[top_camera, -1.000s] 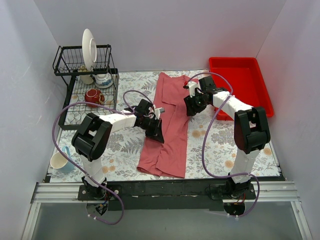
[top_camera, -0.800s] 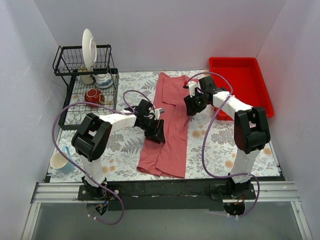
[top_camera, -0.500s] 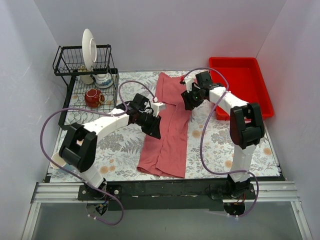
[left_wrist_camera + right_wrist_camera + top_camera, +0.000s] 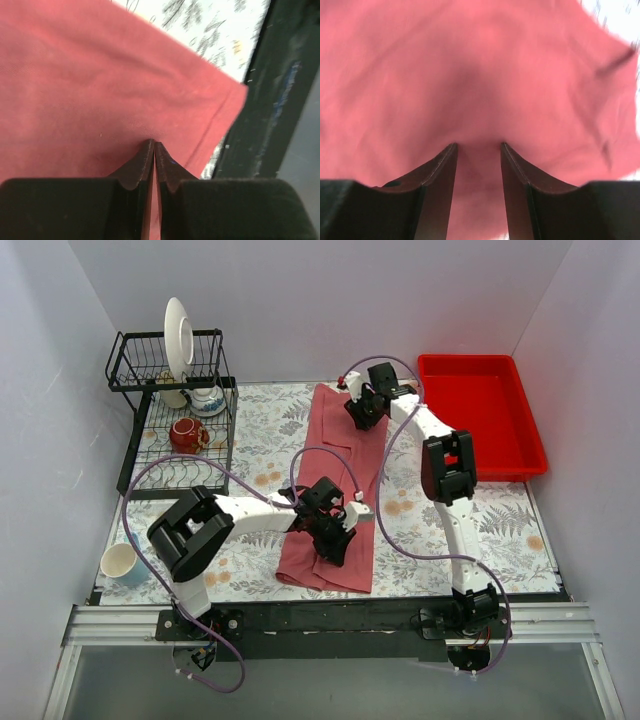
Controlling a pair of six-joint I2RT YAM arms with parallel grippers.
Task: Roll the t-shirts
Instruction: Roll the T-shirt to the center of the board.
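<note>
Where the two arms reach over it, the floral-patterned surface carries one dusty-red t-shirt. The shirt is folded into a long strip. It runs from the far middle of the surface toward the near edge and lies flat.

One bright-red plastic tray sits at the far right, apart from the shirt. One black two-tier wire dish rack stands at the far left. It holds four items:
- one white plate, upright in the upper tier;
- one white teapot with blue pattern;
- one pale yellowish cup;
- one red cup on the lower tier.

The left hand rests on the near end of the strip, close to the shirt's near corner. In the left wrist view its fingertips are pressed together against the cloth. Whether fabric is caught between them cannot be told.

The right hand is at the far end of the strip. In the right wrist view its fingers stand apart, with red cloth filling the gap between them and lying beyond the tips.

One pale cup stands alone at the near left corner of the surface.
</note>
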